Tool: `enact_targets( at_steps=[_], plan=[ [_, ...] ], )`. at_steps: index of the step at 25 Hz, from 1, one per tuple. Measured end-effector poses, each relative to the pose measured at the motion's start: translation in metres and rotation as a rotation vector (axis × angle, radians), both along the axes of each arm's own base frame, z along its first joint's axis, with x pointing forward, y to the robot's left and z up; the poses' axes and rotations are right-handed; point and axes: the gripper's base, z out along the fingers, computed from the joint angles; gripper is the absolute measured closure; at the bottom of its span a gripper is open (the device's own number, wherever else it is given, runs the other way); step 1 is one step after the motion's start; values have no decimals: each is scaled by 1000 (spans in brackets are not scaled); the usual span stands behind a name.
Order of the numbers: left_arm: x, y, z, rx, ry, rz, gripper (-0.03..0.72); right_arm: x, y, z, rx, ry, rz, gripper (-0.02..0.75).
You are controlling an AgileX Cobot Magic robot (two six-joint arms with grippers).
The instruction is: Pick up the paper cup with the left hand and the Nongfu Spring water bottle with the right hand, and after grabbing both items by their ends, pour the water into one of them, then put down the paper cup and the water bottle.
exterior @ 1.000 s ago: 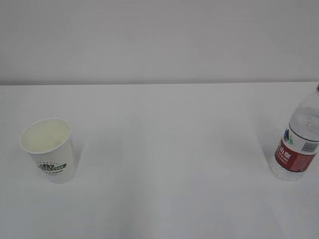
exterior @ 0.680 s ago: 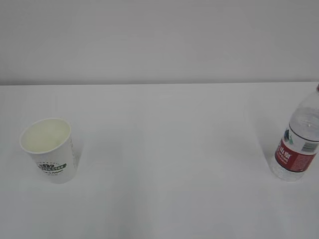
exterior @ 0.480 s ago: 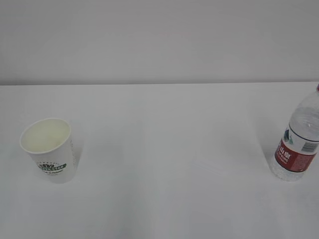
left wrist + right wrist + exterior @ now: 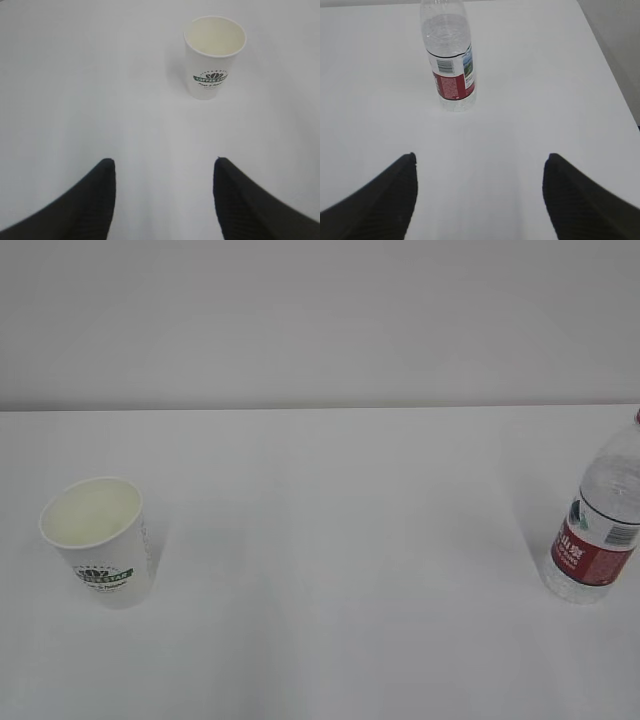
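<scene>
Cup (image 4: 97,540) upright on desk (image 4: 340,560), far left, mouth up, nothing visible inside. Bottle (image 4: 598,522) upright at far right edge, top cut off by frame, well apart from cup. Neither touched yet.

Left wrist view: left hand (image 4: 162,197) fingers (image 4: 97,200) spread wide, holding nothing; cup (image 4: 214,56) ahead and off to the right of the gap, well clear. Needs forward reach plus rightward shift, probably.

Right wrist view: right hand (image 4: 479,197) fingers (image 4: 395,195) spread wider still, holding nothing; bottle (image 4: 451,60) ahead, slightly left of gap centre, long axis vertical. Closer to lined up than the left side.

Each hand nearer its own item, no crossing needed. Approach step, task barely started.
</scene>
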Motion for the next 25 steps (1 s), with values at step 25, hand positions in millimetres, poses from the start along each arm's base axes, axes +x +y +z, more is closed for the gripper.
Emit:
enact_targets(
  at_steps=[25],
  plan=[
    [10,-9,25,-133,-283,-49,238,3,1,6,2,-72,6,148]
  ],
)
